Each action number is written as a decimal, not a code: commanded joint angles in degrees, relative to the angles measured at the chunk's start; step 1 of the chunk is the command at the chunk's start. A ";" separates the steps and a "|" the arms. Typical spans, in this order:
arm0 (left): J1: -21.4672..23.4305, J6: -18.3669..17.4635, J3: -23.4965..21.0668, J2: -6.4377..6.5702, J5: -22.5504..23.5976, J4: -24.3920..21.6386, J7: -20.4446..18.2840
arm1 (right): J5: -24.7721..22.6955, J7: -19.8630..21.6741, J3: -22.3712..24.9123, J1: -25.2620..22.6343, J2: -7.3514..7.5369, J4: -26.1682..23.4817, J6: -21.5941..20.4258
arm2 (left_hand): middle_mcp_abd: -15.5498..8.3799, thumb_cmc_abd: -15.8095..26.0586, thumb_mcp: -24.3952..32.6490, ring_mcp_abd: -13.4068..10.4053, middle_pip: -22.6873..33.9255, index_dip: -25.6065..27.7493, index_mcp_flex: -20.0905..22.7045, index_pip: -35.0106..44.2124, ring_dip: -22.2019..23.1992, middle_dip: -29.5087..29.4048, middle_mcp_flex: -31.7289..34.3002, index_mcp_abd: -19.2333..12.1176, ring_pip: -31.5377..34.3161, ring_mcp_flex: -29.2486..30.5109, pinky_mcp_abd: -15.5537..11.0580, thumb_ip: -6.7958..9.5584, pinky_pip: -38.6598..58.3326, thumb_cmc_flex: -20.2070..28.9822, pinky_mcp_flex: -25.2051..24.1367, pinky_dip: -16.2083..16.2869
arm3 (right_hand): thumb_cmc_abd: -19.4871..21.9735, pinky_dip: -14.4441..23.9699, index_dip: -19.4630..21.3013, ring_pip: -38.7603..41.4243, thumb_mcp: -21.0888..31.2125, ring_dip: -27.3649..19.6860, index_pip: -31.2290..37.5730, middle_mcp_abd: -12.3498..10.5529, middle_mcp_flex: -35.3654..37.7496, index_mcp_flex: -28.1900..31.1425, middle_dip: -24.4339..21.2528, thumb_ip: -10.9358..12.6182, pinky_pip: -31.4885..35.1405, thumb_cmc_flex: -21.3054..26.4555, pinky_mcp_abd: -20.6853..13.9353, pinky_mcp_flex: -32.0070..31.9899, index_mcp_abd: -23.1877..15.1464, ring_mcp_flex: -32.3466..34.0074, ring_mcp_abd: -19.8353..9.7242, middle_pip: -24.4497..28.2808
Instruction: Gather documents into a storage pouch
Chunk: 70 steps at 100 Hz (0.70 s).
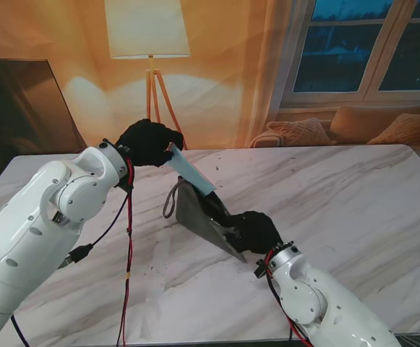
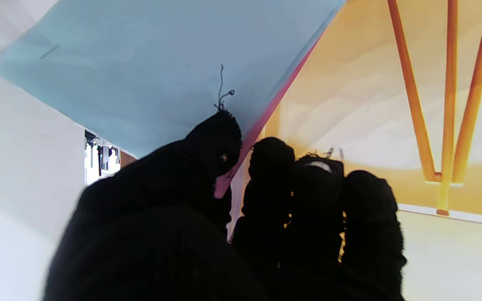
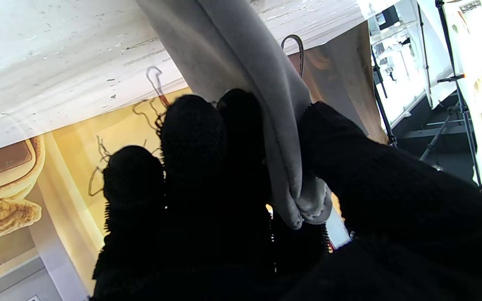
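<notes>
Centre frame, the right hand [image 1: 256, 230] pinches the pouch [image 1: 199, 213] open while the left hand [image 1: 148, 142] grips documents [image 1: 191, 171], angling them in.

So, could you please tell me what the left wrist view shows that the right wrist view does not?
Only the left wrist view shows the left hand pinching the documents: a blue sheet with a pink edge behind it, and the lamp's legs beyond. Only the right wrist view shows the right hand gripping an edge of the grey pouch, its cord loop, and the marble table. Both share black-gloved fingers closed on something thin and the warm yellow backdrop.
</notes>
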 commanded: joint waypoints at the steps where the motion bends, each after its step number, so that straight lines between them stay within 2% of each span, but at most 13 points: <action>1: -1.29 0.03 0.62 0.10 -0.13 0.50 -2.80 | 0.05 0.95 -0.17 -0.26 -0.03 0.04 -0.16 | 1.41 4.02 -1.77 -0.92 1.28 4.20 1.43 6.17 1.19 2.07 -0.50 -2.49 0.56 1.30 -1.71 2.10 1.02 1.13 -1.37 -0.04 | 3.69 -0.49 1.75 -0.94 1.90 0.18 2.68 -0.47 -1.00 4.73 0.50 3.35 -0.28 4.79 -1.05 -0.72 -6.75 -1.25 -3.48 -0.47; 11: -2.81 -0.13 1.91 0.25 0.21 1.86 -3.84 | 0.37 1.24 -0.15 -0.40 -0.03 -0.06 -0.26 | 0.83 4.48 -2.09 -1.40 1.45 4.75 0.89 6.48 1.50 2.53 -0.77 -2.90 0.55 0.95 -2.11 2.48 0.86 0.94 -1.82 -0.09 | 3.66 -0.46 1.71 -1.06 2.05 0.22 2.70 -0.44 -1.05 4.63 0.57 3.32 -0.40 4.66 -1.03 -0.81 -6.68 -1.32 -3.45 -0.58; 14: -3.19 -0.15 2.28 0.27 0.26 2.26 -4.03 | 0.42 1.30 -0.15 -0.44 -0.03 -0.09 -0.29 | -1.61 4.61 -2.17 -1.76 1.69 4.91 0.69 6.51 1.59 2.66 -0.66 -3.27 0.50 0.96 -2.42 2.61 0.87 0.62 -1.64 -0.15 | 3.67 -0.46 1.69 -1.08 2.08 0.24 2.70 -0.44 -1.05 4.61 0.56 3.31 -0.43 4.60 -1.02 -0.81 -6.74 -1.32 -3.45 -0.62; 16: -3.46 -0.06 2.59 0.24 0.06 2.58 -4.11 | 0.47 1.34 -0.15 -0.47 -0.03 -0.10 -0.32 | -0.17 4.50 -2.05 -1.92 1.46 4.97 0.68 6.53 1.62 2.61 -0.90 -3.32 0.45 0.99 -2.55 2.75 0.79 0.54 -1.69 -0.23 | 3.66 -0.45 1.68 -1.09 2.07 0.24 2.70 -0.43 -1.05 4.60 0.57 3.30 -0.44 4.56 -1.02 -0.81 -6.74 -1.32 -3.45 -0.63; 19: -3.85 0.26 3.09 0.17 -0.60 3.06 -4.16 | 0.54 1.42 -0.14 -0.51 -0.03 -0.16 -0.36 | 0.22 4.21 -1.76 -1.61 1.43 4.75 0.83 6.35 1.71 2.72 -0.88 -2.97 0.32 0.73 -2.41 2.93 0.66 0.50 -1.99 -0.30 | 3.66 -0.44 1.67 -1.10 2.10 0.26 2.70 -0.27 -1.08 4.59 0.56 3.29 -0.46 4.54 -1.01 -0.80 -6.73 -1.31 -3.44 -0.68; 28: -4.98 0.85 4.52 0.04 -2.22 4.29 -4.50 | 0.63 1.57 -0.16 -0.54 -0.01 -0.19 -0.62 | 0.19 3.79 -1.46 -1.02 1.30 3.60 1.11 5.56 2.09 3.09 -1.25 -2.69 0.20 0.02 -2.28 2.96 0.49 0.34 -2.85 -0.23 | 3.69 -0.40 1.57 -1.28 2.14 0.29 2.72 -0.44 -1.11 4.55 0.58 3.25 -0.55 4.46 -1.00 -0.84 -6.70 -1.44 -3.42 -0.78; 41: -6.10 -0.15 6.07 -0.02 -2.98 5.47 -4.59 | 0.58 1.49 -0.19 -0.57 -0.01 -0.21 -0.84 | -0.76 3.17 -0.41 -1.60 0.75 -0.27 1.29 4.22 2.29 3.55 -1.99 -2.87 -0.61 -0.67 -2.87 2.20 0.01 -0.89 -3.28 -0.41 | 3.64 -0.35 1.48 -1.34 2.14 0.35 2.71 -0.59 -1.13 4.43 0.56 3.21 -0.61 4.45 -1.00 -0.85 -6.83 -1.42 -3.41 -0.88; 53: -6.04 -0.10 6.82 -0.31 -4.31 5.93 -3.68 | 0.52 1.58 -0.16 -0.63 0.03 -0.27 -0.92 | -0.87 2.72 0.08 -0.92 -3.28 -8.86 0.51 3.54 2.53 4.95 -4.56 -1.59 -3.96 -3.87 -3.48 0.28 -1.50 -2.07 -5.66 -1.30 | 3.66 -0.30 1.38 -1.44 2.20 0.40 2.73 -0.46 -1.17 4.42 0.51 3.21 -0.66 4.44 -0.99 -0.85 -6.87 -1.45 -3.40 -1.04; 59: -5.80 0.19 6.91 -0.38 -4.81 5.87 -3.50 | 0.52 1.69 -0.13 -0.67 0.05 -0.32 -0.91 | -0.90 2.48 0.15 -0.81 -4.63 -10.43 0.51 2.90 2.49 5.33 -5.97 -1.64 -5.17 -5.53 -3.85 -0.08 -2.14 -2.40 -6.91 -1.59 | 3.61 -0.27 1.34 -1.52 2.19 0.40 2.75 -0.78 -1.00 4.42 0.57 3.19 -0.68 4.44 -0.99 -0.85 -6.87 -1.48 -3.39 -0.97; 70: -5.32 1.10 6.98 -0.55 -6.15 5.83 -3.30 | 0.54 1.99 -0.09 -0.76 0.10 -0.46 -0.77 | -0.84 2.28 0.13 -0.19 -12.33 -12.80 0.09 1.56 1.06 6.27 -10.22 -1.85 -11.72 -10.79 -4.86 -0.62 -4.59 -2.89 -10.67 -3.70 | 3.70 -0.23 1.29 -1.59 2.22 0.43 2.76 -0.35 -1.13 4.37 0.56 3.21 -0.69 4.45 -0.99 -0.85 -6.74 -1.49 -3.40 -1.07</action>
